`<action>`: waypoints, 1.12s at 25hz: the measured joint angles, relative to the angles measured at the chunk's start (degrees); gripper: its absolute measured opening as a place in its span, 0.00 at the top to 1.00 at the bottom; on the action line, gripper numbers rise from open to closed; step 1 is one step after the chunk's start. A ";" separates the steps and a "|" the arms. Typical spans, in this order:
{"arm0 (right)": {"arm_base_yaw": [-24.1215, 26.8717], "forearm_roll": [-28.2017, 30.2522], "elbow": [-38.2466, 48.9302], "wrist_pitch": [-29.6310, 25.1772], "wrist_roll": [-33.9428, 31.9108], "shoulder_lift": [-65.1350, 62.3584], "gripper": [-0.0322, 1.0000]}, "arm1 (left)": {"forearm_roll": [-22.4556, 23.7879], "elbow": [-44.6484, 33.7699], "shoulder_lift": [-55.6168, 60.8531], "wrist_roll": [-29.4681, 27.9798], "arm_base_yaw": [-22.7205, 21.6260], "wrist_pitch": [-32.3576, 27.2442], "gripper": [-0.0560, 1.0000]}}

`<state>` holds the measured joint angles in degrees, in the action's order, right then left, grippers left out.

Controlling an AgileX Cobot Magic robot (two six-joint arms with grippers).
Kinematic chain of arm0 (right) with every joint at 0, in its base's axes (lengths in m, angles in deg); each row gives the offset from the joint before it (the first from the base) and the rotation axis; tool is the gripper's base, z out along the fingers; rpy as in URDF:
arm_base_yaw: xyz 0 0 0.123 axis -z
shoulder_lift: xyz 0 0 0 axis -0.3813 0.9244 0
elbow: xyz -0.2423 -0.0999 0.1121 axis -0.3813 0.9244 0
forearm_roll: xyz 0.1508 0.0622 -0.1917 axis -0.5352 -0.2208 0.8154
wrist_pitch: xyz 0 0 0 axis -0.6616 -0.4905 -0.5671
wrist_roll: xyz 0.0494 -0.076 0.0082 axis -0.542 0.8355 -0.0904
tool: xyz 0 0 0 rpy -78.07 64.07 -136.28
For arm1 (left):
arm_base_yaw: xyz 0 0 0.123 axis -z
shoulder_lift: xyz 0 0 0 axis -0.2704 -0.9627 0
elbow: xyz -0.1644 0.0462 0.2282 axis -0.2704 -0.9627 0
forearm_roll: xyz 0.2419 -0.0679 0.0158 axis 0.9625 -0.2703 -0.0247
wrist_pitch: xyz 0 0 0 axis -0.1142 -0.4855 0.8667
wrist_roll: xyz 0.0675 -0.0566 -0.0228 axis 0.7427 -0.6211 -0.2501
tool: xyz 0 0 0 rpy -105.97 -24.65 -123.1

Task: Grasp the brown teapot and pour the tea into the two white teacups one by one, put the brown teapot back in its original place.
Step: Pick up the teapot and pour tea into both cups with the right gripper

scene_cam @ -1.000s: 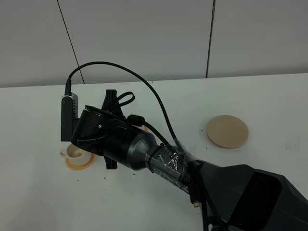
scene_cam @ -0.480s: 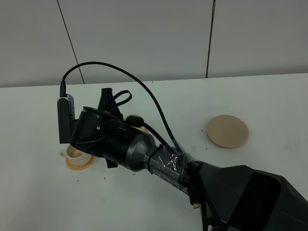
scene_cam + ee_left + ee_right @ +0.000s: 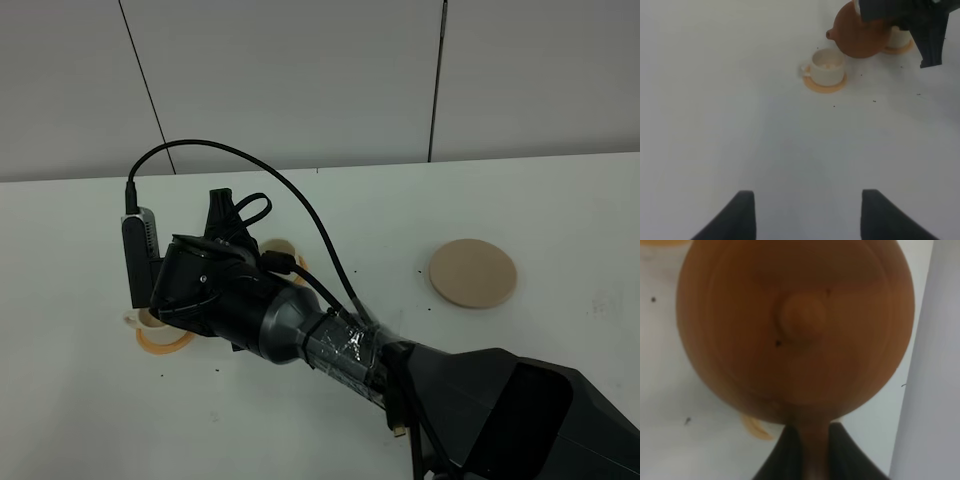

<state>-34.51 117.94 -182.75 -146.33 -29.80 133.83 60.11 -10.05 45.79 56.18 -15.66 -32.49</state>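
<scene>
2 white teacups stand at the left; between them we see our right gripper pinching the brown teapot by its handle, left gripper spread.

Shows smooth, matt clay on the teapot, smooth white ceramic-looking cup, matt white table, dull black plastic arm.

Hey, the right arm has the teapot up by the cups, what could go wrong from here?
One: the right gripper pinches only the handle of the brown teapot; tilted, the pot may swing or slip. Two: nothing holds the lid knob down, so a steep pour may drop the lid. Three: the teacup nearest the spout is much smaller than the pot, so tea may miss it and land on its saucer or the table.
</scene>
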 joint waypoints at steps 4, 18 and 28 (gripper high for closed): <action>-0.14 0.90 0.00 0.00 0.04 0.00 0.88 | 0.00 0.00 0.00 0.00 0.00 0.00 0.44; -1.71 4.06 0.00 -0.44 0.04 0.00 0.88 | 0.00 0.00 0.00 -0.05 0.00 0.00 0.44; -1.71 5.64 0.00 -0.83 0.04 0.00 0.88 | 0.00 0.00 0.00 -0.05 0.00 0.00 0.44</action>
<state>-36.21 123.57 -182.75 -147.16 -29.76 133.83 60.11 -10.05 45.79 56.13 -15.66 -32.49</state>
